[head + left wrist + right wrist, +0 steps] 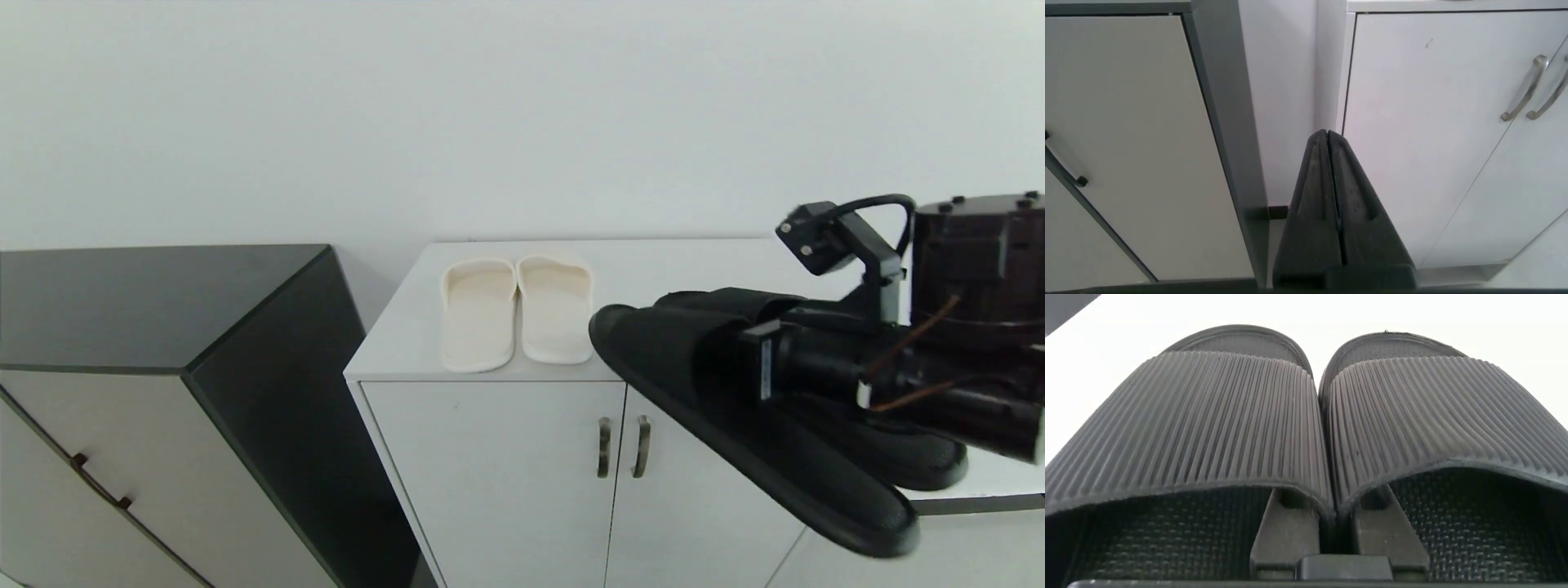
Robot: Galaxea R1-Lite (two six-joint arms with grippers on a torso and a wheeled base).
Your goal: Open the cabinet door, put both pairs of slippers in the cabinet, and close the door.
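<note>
My right pincer (1327, 523) is clamped on the straps of the 2 black slippers (669, 351), out over the white cabinet's (669, 265) front edge; that thin hold could slip. Its doors (490, 465) are closed, with the cream slippers (478, 314) on top. My left pincer (1328, 155), pressed together, hangs before it.

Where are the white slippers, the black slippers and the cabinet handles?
white slippers (478, 318): head view, one slipper's footbed.
black slippers (1241, 416): right wrist view, ribbed strap.
cabinet handles (604, 447): head view, left handle's bar.
</note>
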